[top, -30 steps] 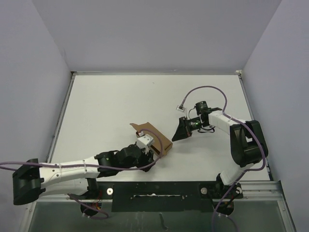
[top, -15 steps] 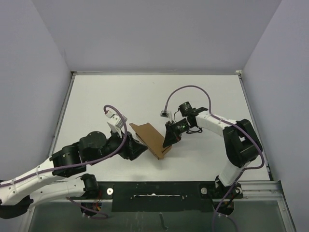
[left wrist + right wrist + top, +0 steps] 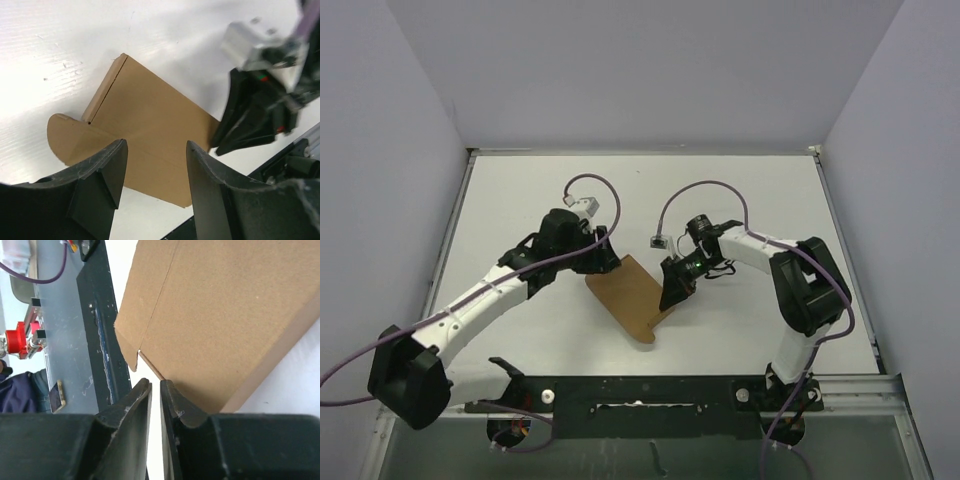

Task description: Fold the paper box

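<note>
At the paper box (image 3: 625,290) edge, the right gripper (image 3: 670,293) sits nearly closed.

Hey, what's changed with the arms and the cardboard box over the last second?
The left pincer swung from the near side of the paper box to its far-left edge, open above it. The right pincer slid left to the box's right edge, nearly closed. The box lies flatter, roughly where it was.

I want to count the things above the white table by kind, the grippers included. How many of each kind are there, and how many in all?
paper box: 1
gripper: 2 (left gripper, right gripper)
Total: 3
</note>
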Available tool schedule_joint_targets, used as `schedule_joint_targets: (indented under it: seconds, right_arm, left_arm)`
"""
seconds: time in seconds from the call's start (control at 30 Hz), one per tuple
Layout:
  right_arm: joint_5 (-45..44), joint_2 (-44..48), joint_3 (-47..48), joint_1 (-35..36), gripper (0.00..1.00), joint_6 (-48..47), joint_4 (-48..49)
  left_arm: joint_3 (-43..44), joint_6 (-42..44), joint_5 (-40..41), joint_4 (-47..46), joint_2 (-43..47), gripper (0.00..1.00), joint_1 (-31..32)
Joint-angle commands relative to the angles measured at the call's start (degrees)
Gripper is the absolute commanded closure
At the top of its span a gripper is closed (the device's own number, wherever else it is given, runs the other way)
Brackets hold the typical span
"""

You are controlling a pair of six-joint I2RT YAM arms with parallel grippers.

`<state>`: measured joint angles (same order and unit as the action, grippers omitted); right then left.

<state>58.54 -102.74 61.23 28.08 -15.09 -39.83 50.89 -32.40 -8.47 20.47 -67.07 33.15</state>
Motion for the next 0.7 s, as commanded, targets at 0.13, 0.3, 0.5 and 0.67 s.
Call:
schedule_joint_targets:
  seconds: [0.13,0.3,0.5,0.67]
  right_arm:
    - [10.2,9.1,1.7,-9.0,0.70,-17.1,-11.6]
    - [4.8,10.1,-1.3,-5.5,0.72,-25.1,-12.1]
    - [-7.2,8.8,-2.3,1.2,0.83,-29.5,-9.9]
    - [-10.7,7.0,-2.3,1.6,0.84,-30.1,-9.5]
  left_arm:
    - [0.9,10.9,-2.8,-11.6,-9.3,0.48,-3.7]
    - [2.1,15.6,-6.3,-15.7,-15.1,0.46,-5.6]
    - [2.1,16.9,-13.9,-20.8,-21.9,0.46,-7.5]
    - [-0.1,15.3,-17.3,-24.5,-23.3,0.46,-7.9]
